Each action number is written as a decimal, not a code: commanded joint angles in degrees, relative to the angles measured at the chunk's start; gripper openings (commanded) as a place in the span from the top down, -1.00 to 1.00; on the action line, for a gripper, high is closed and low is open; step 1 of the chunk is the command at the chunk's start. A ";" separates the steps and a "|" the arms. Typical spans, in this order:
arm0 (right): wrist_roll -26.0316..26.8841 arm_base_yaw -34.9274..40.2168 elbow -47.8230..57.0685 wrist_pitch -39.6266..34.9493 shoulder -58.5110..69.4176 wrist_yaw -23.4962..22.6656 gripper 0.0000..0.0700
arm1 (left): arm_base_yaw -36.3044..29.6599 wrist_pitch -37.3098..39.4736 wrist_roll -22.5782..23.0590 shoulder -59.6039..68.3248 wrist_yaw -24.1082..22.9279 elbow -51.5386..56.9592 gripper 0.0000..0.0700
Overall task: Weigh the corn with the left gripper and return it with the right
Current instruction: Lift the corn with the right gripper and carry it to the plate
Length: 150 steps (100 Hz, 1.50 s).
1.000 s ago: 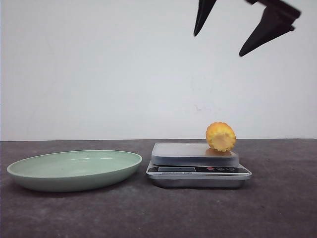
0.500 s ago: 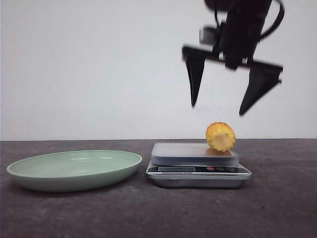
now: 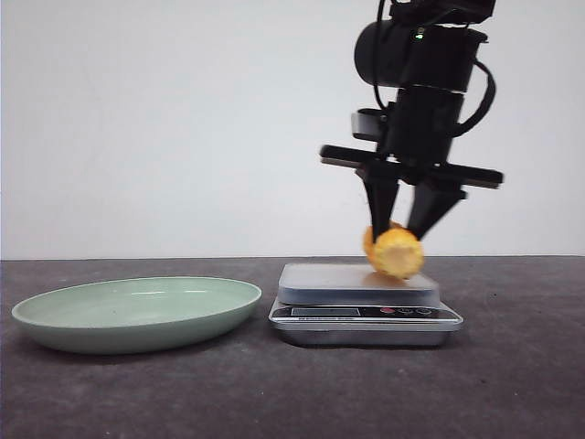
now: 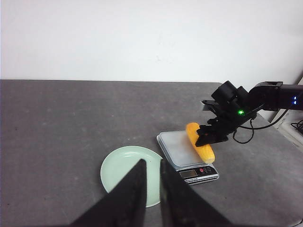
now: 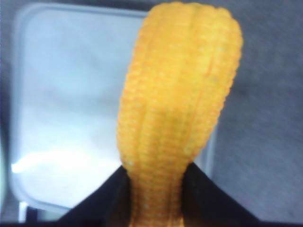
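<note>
Ridged yellow-orange corn cob (image 3: 395, 251) sits clamped in the right pincer (image 3: 403, 234) over the silver scale's (image 3: 366, 313) right edge; green plate (image 3: 137, 314) lies apart. Left pincer (image 4: 150, 182) nearly closed, empty.

Dark grey table (image 3: 91, 393) bearing green plate (image 3: 137, 313) and scale (image 3: 366, 314)
</note>
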 commanded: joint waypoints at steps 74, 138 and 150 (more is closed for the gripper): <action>-0.37 19.93 19.71 14.10 -3.96 1.44 1.00 | -0.37 -3.23 0.52 0.24 -0.22 1.01 0.97; 10.99 20.52 19.71 5.64 15.47 -8.59 1.00 | -0.35 -3.21 -1.38 0.24 1.86 1.01 0.97; 12.52 20.59 19.71 5.88 16.87 -8.98 1.00 | -0.37 -3.21 -1.38 0.24 1.77 1.01 0.97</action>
